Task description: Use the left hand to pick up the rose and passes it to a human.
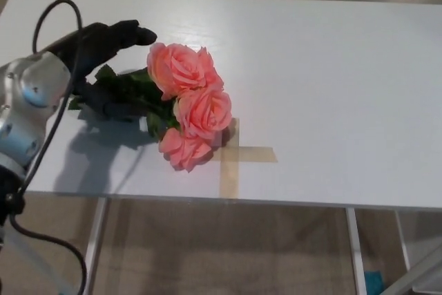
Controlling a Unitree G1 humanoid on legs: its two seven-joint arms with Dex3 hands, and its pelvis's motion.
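A bunch of pink roses [192,105] with dark green leaves and stems [128,91] lies on the white table [331,81], blooms pointing toward the tape cross. My left hand [97,56] reaches in from the left and sits over the stem end. Its two fingers [128,32] stretch above the stems and the thumb [107,107] lies below them, so the stems run between. The fingers are still apart, not clamped. My grey forearm [31,108] and a black cable show at the left edge. My right hand does not show.
A cross of tan tape [231,157] is stuck on the table just right of the lowest bloom. The table's front edge [276,205] runs close below it, with metal legs and floor beneath.
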